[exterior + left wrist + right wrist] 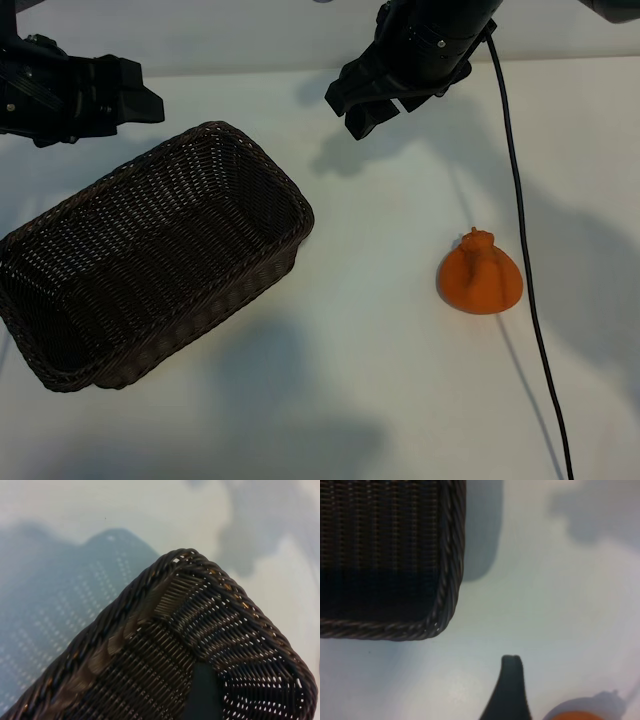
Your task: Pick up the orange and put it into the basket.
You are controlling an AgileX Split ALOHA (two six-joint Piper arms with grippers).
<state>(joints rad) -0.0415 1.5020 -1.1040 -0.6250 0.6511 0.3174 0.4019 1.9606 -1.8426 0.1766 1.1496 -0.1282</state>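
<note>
Two black blocky arms, one black cable [522,250]

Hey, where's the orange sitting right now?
In the exterior view the orange sits on the white table at the right, apart from the basket, beside a black cable.

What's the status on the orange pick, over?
Left gripper open, parked above the wicker basket. Right gripper open, high, well short of the orange. Orange on the table beside a black cable; nothing blocking.

Bright overhead light, soft grey shadows; blurred wrist views
</note>
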